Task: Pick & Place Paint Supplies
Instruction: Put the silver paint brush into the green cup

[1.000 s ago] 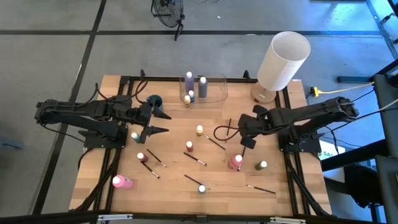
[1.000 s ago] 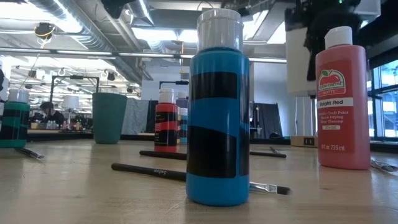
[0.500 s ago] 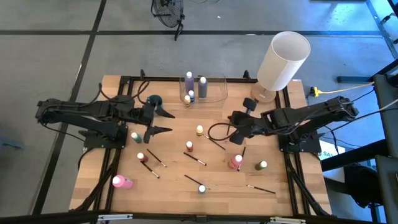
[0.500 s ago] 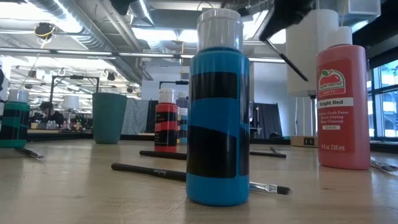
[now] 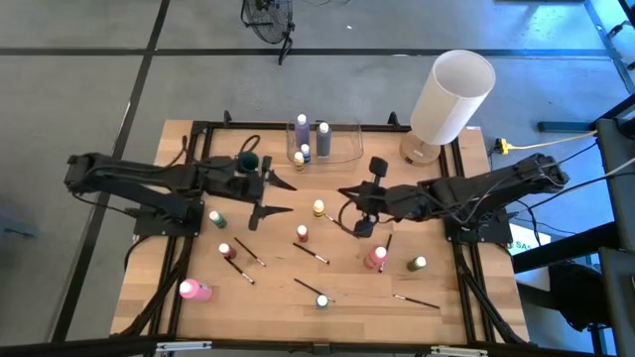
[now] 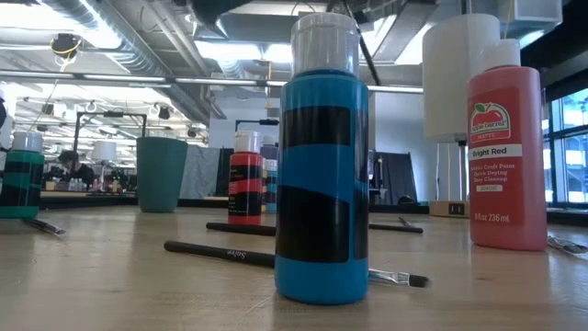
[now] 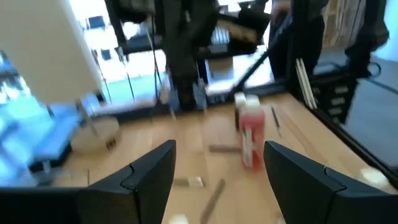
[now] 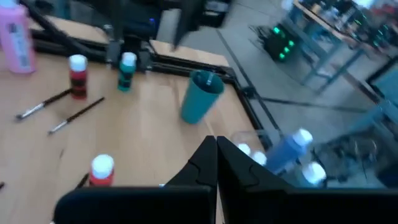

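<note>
Brush [image 6: 292, 262] lies flat on the counter [image 5: 278, 268] just behind the blue bottle [image 6: 322, 165]: light, thin, likely best pinched mid-handle. Farther off, the left tool [image 5: 275, 195] gapes empty; the right tool [image 5: 347, 193] is closed, apparently gripping a dark brush handle.

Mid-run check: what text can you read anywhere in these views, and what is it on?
"Bright Red": red bottle, low view.
"236 ml": foot of the same label.
Its apple-logo brand and the lines between: too small to read.
Pale script on the brush handle: too small to read.
Other views: nothing legible.
</note>
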Tool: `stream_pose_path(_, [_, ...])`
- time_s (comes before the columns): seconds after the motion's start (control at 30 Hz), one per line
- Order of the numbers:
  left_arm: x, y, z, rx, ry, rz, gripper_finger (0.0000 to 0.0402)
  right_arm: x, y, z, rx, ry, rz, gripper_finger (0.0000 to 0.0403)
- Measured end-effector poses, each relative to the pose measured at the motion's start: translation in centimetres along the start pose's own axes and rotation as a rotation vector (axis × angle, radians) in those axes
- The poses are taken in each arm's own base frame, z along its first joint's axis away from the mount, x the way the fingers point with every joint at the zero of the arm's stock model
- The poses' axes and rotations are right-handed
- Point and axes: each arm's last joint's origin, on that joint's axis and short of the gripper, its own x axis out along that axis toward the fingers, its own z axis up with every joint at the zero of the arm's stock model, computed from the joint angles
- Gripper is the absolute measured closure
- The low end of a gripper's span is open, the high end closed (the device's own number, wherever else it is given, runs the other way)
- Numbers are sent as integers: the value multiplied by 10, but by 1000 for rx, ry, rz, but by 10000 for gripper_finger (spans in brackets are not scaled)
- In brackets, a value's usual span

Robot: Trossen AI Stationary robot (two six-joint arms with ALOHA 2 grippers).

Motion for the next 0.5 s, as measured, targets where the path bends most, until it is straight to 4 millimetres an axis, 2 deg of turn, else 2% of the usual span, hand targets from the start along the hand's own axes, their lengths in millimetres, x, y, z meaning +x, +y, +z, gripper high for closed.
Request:
stream_pose_path(0.27, [32,1,-6,88,-89,20,162,14,16,2,-69,-51,19,403])
stream_pose_path(0.5, [51,0,-20,141,-79,20,162,7,23,14,-100,-164,40,403])
